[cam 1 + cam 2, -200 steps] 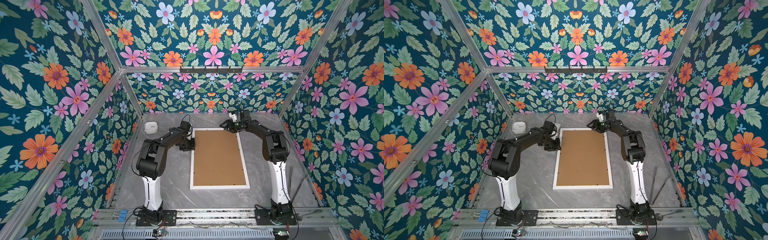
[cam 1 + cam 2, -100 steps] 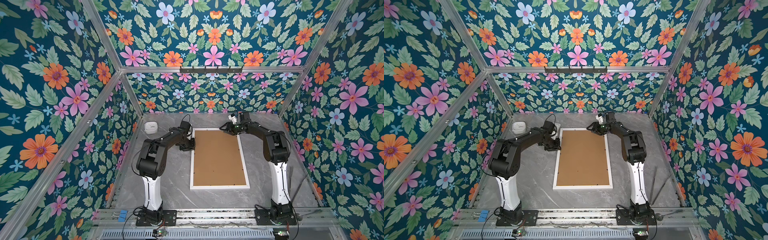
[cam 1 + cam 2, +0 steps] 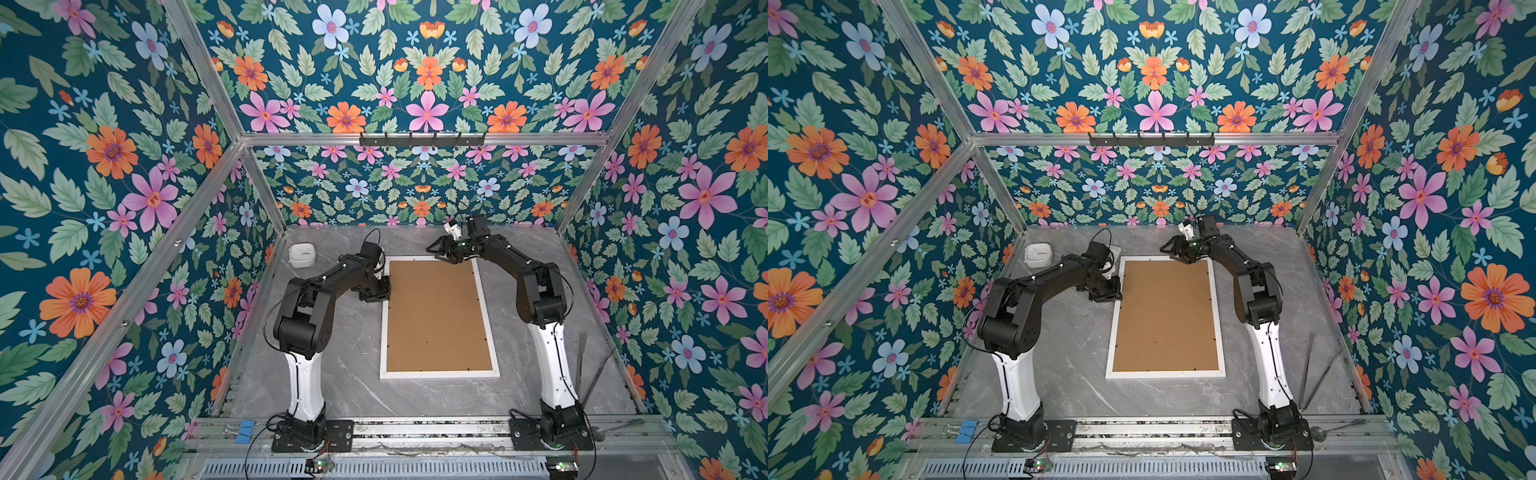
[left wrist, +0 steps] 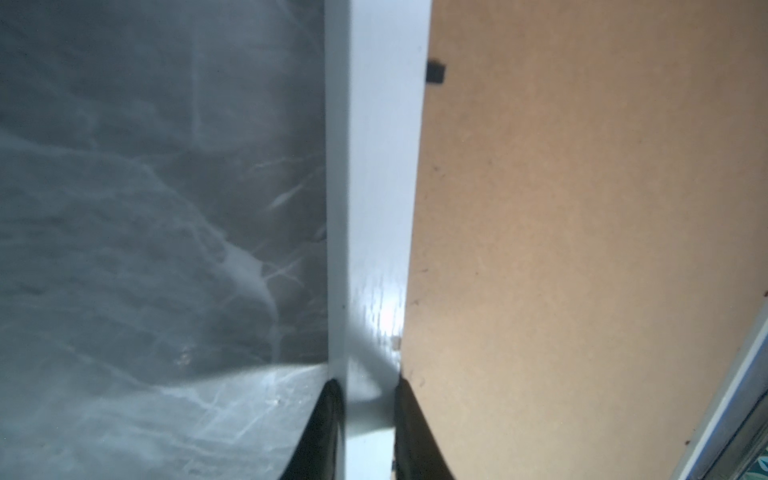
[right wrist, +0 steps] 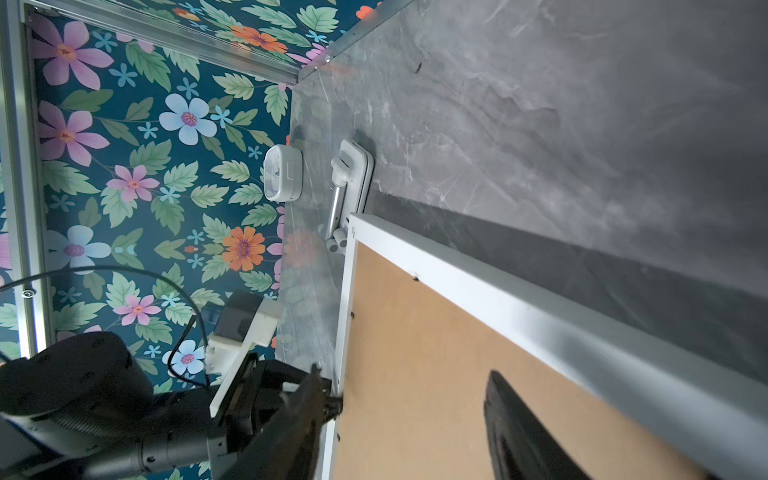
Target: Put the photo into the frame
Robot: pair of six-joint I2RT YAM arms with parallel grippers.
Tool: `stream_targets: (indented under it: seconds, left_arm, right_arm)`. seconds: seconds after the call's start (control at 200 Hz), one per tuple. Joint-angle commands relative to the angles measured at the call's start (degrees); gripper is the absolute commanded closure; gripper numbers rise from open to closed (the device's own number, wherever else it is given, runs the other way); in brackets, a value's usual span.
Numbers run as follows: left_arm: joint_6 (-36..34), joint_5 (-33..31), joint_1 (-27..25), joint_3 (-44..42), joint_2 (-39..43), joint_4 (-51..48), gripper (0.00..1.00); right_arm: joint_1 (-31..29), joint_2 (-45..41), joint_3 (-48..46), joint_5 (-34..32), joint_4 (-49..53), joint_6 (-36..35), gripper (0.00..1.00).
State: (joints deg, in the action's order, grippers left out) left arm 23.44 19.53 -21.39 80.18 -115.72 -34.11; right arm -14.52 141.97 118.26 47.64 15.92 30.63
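Frame (image 3: 438,375) face-down on table, photo nowhere in view.
Left gripper (image 4: 368,386) clamped on left rail; right gripper (image 3: 436,254) spread, empty, over far edge of backing board (image 3: 436,316). Risk of racking frame or spilling board if lifted by one rail; photo possibly hidden beneath.

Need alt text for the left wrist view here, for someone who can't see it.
The left tool clamps the white rim of the frame, one dark finger on each side. The brown backing board lies on one side of the rim, the grey marble table on the other.
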Motion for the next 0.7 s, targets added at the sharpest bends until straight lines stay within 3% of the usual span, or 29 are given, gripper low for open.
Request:
stream_targets:
  seconds: [0.0,0.285,0.695]
  left_arm:
    - [0.4,-0.6,-0.5,-1.0,-1.6,-1.9,0.86]
    - [0.5,-0.2,-0.8,-1.4,-1.4,-1.8,0.86]
    - [0.5,-0.1,-0.8,-1.9,-1.6,-1.4,0.86]
  right_arm:
    - [-0.9,3.5,5.5,1.3,0.8,2.6,0.38]
    - [-3.1,10.6,15.3,1.3,1.1,5.7,0.37]
    - [-5.4,12.4,15.9,1.8,1.5,5.7,0.37]
